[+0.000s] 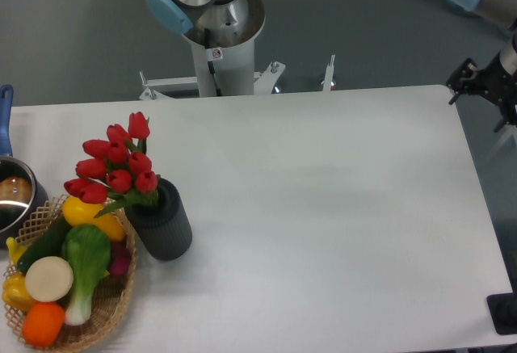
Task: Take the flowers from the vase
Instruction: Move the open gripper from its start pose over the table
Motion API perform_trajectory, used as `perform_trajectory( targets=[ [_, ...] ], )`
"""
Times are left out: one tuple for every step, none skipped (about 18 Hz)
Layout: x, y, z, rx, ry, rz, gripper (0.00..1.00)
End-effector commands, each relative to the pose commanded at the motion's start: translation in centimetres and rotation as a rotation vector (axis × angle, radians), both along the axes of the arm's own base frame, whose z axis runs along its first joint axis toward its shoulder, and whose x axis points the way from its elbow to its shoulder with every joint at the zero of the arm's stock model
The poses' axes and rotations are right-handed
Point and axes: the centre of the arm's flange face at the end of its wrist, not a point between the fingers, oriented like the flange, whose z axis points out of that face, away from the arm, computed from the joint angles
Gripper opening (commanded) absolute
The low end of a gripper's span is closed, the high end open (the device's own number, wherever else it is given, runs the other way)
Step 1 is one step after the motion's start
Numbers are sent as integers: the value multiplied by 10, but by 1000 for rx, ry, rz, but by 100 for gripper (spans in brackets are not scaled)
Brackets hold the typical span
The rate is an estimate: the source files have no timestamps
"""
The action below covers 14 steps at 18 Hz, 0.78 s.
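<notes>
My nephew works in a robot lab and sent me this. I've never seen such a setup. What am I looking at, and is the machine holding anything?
One fixed camera looks down on a white table. The grey column at the top is the robot arm's base. Its black two-finger gripper hangs at the right edge, far from everything and holding nothing visible; I cannot tell whether it is open. At left, red tulips stand in a dark ribbed vase. Beside it sit a wicker basket of vegetables and a metal pot with a blue handle.
</notes>
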Motion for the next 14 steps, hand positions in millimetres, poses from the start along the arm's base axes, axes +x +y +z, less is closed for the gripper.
perform_trajectory(
  targets=[
    [1,0,-2,-2,-4,0,100],
    [3,-1,0,-2,-3,-2,100],
    [4,-1,2,-2,-1,-3,100],
    [5,-2,4,-1,2,-2,100],
    [3,-5,8,1,10,0,100],
    [1,-8,9,-4,17,4,100],
    [2,-10,6,-18,17,4,100],
    [3,-13,6,-47,21,2,100],
    [8,-12,1,-79,15,-7,100],
    [10,-10,-3,-98,15,-12,100],
    [10,-4,-5,-105,28,-18,100],
    [12,-1,-13,-105,25,-15,100],
    [12,0,-18,-103,40,10,100],
    [13,0,-19,-101,59,61,100]
  ],
)
